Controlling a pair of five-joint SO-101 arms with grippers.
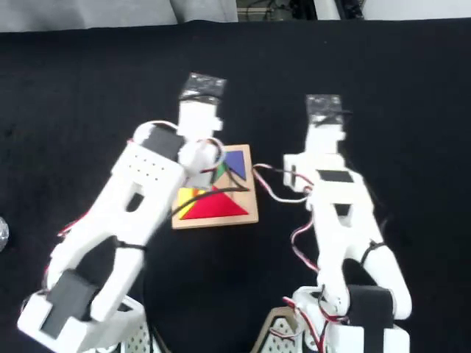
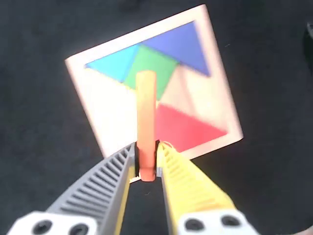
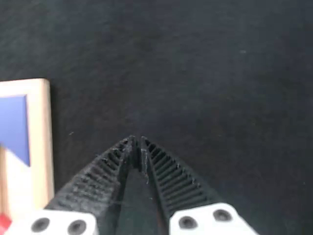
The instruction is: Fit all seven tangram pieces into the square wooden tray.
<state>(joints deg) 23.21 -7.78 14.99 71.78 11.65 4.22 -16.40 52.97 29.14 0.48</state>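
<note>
Right, notes from the console. The left gripper (image 2: 145,151) is closed down tight on an orange piece (image 2: 145,107), pinching it edge-on by its lower end so it stands up between the two fingers. It hangs over the square wooden tray (image 2: 216,63), with the piece's free end above the green piece (image 2: 164,66).

Seated in the tray I can make out:
- a blue triangle (image 2: 181,46) along one edge
- a light blue triangle (image 2: 115,63) beside it
- a red triangle (image 2: 183,127) toward the opposite edge
- a yellow piece (image 1: 188,198), which I see from the high view next to the red one

The right gripper (image 3: 136,143) sits off to the tray's right over the black table cloth (image 3: 195,58). Its jaws are pressed together with nothing between them. The tray's rim is just beside it.
</note>
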